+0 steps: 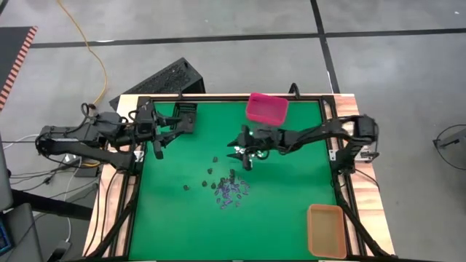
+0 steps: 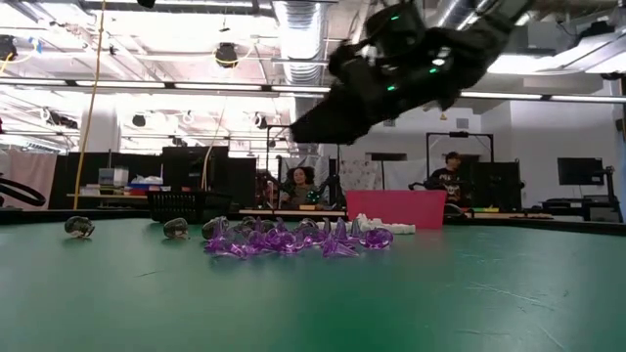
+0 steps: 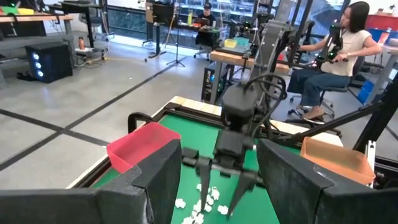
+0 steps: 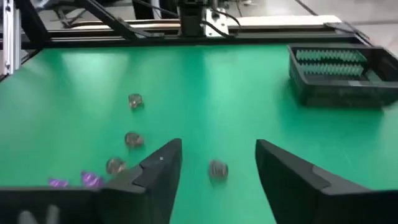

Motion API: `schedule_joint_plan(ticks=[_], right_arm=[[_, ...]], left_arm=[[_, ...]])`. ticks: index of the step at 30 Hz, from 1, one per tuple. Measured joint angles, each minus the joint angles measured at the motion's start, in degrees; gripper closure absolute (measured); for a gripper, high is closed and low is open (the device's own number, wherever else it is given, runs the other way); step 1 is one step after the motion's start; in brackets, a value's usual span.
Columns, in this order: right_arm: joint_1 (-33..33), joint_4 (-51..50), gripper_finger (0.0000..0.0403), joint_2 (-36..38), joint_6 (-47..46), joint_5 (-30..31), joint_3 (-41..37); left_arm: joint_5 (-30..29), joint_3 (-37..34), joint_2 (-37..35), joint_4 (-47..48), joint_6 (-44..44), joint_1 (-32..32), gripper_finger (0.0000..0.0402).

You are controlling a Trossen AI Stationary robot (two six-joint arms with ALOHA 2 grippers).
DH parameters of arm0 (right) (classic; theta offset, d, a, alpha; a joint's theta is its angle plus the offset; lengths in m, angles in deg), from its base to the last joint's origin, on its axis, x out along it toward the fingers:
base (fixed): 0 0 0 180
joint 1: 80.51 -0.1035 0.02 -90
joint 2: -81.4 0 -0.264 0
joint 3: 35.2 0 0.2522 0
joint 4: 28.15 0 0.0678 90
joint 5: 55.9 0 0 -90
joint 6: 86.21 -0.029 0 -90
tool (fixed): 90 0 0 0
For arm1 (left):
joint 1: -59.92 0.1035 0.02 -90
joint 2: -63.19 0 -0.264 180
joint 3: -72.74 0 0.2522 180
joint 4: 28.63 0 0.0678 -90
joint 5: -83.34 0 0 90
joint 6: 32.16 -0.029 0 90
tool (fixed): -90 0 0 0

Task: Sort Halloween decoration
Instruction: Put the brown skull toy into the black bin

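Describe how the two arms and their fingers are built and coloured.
Both arms are dark, jointed links with exposed black cabling. The right gripper carries small green indicator lights on its wrist, and its fingers are flat, black, wedge-shaped plates. The left gripper has the same broad, matte-black angular fingers.

The green felt table top (image 1: 284, 218) lies bare across its near half and along its left side, giving wide passage there. A loose cluster of tiny purple, dark and white plastic trinkets (image 1: 229, 188) crowds the middle. The dark right arm (image 1: 313, 135) reaches across the far right part, above the mat. A pink plastic bin (image 1: 266, 108), an orange plastic bin (image 1: 326, 229) and a black slotted bin (image 4: 339, 74) block the edges.
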Motion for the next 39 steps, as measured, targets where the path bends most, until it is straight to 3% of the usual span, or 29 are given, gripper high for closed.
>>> schedule_joint_plan(ticks=[13,27,39], right_arm=[[-0.3,-0.6,0.0144,-16.0,3.1,-5.5,14.3],[0.5,-0.2,0.0146,-22.7,5.8,-5.4,14.6],[1.1,-2.2,0.0148,-23.6,7.2,-5.2,14.8]], left_arm=[[0.0,0.0,0.0,0.7,0.0,0.0,0.02],[0.1,0.0,0.0,1.4,0.0,0.0,0.02],[0.1,0.0,0.0,1.6,-0.1,0.0,0.02]])
